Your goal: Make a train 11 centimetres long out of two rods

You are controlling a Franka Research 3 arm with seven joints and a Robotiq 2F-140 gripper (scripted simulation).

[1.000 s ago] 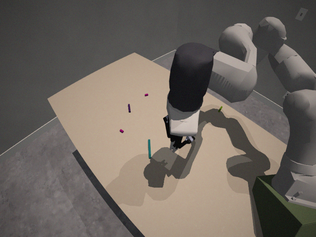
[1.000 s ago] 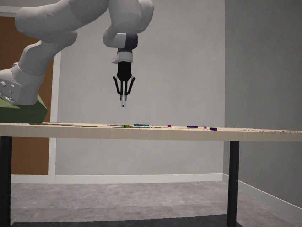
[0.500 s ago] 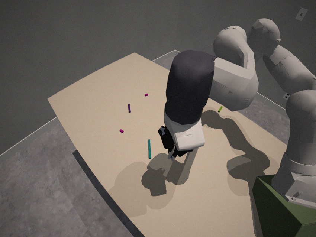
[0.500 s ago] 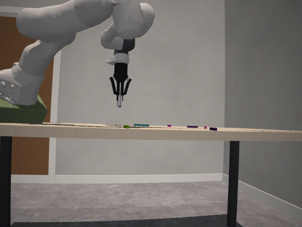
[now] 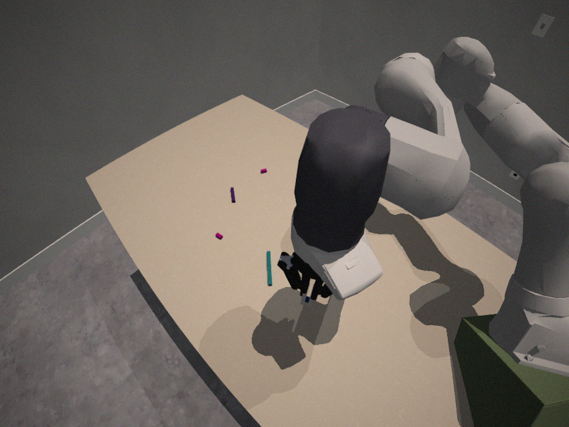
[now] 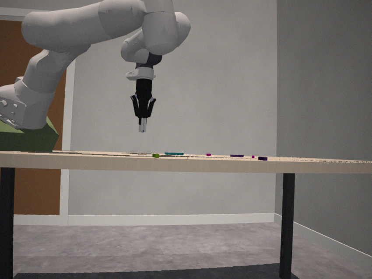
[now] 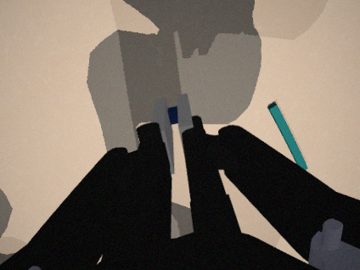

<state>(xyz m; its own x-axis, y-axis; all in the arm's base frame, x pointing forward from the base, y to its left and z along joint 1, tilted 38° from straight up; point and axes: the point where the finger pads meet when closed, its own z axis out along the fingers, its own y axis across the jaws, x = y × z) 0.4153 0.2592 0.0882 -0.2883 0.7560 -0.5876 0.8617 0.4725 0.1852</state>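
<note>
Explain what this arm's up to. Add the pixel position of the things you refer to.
The arm's black two-finger gripper [image 5: 307, 298] [image 6: 142, 131] [image 7: 174, 113] is shut on a small blue rod [image 5: 307, 299] [image 6: 142, 131] [image 7: 172, 115], held above the wooden table [image 5: 174, 151] [image 6: 192, 165]. The long turquoise rod [image 5: 269, 268] [image 6: 173, 153] [image 7: 288, 136], apparently its partner for the 11 centimetre train, lies flat nearby. The two aren't joined yet.

a pale wood tabletop [image 5: 183, 156] [image 6: 180, 163] [image 7: 47, 85] carries a turquoise rod [image 5: 269, 268] [image 6: 173, 153] [image 7: 288, 137], two magenta rods [image 5: 219, 235] [image 6: 208, 154], two purple rods [image 5: 233, 195] [image 6: 236, 155] and a lime rod [image 6: 155, 155], all lying apart.
</note>
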